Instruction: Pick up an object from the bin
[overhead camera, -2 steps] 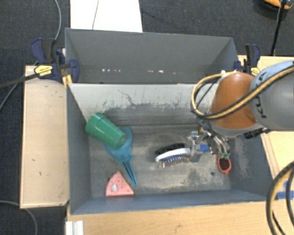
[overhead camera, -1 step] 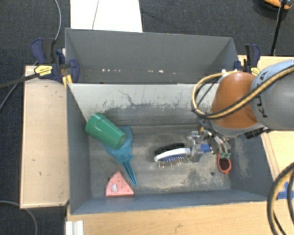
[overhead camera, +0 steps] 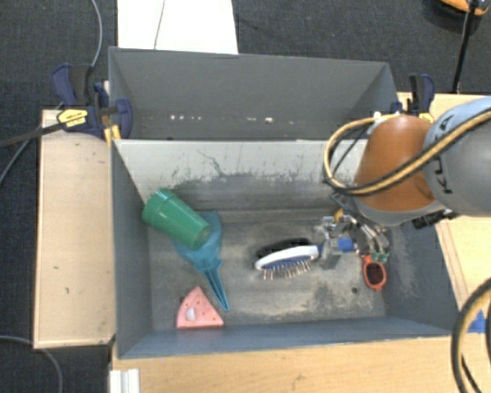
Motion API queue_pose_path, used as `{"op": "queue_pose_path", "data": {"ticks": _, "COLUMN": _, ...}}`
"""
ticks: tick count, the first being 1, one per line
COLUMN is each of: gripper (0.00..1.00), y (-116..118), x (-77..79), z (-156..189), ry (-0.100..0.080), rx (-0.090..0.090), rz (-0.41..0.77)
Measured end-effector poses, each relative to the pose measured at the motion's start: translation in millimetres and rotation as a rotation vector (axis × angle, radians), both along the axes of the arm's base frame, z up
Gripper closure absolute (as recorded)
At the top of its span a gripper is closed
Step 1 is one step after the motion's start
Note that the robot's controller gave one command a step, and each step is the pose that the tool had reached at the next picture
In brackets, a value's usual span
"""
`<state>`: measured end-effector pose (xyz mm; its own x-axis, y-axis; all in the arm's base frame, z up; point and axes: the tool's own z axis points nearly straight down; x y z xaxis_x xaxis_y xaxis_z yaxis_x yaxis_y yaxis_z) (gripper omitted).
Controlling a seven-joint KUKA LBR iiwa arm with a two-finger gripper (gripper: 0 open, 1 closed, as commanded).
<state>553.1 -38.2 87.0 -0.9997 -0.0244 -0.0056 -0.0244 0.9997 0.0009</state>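
The arm comes in from the right, and the gripper (overhead camera: 334, 240) is down low near the floor of the bin (overhead camera: 254, 97), right of centre. It sits at the handle end of a white and blue brush (overhead camera: 288, 260), which lies on its side with the bristles facing the near wall. The view doesn't let me say whether the gripper is apart or closed on that handle. Something black (overhead camera: 290, 243) lies just behind the brush, touching it. A small orange thing (overhead camera: 375, 275) lies just beside the gripper, towards the right wall. Over on the left, well apart, a green cup (overhead camera: 176, 218) rests against a teal funnel (overhead camera: 208, 262), with a pink wedge (overhead camera: 199, 309) near the funnel's tip.
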Motion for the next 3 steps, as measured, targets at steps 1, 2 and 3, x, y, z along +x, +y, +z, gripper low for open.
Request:
{"op": "queue_pose_path", "data": {"ticks": 1, "gripper": 1.00, "y": 0, "x": 1.1, "z": 15, "ry": -0.004, "rx": 0.000, "rz": 0.001}}
{"op": "queue_pose_path", "data": {"ticks": 2, "gripper": 1.00, "y": 0, "x": 1.7, "z": 24, "ry": -0.007, "rx": -0.001, "rz": 0.002}}
{"op": "queue_pose_path", "data": {"ticks": 3, "gripper": 1.00, "y": 0, "x": 1.9, "z": 28, "ry": -0.008, "rx": 0.000, "rz": 0.003}}
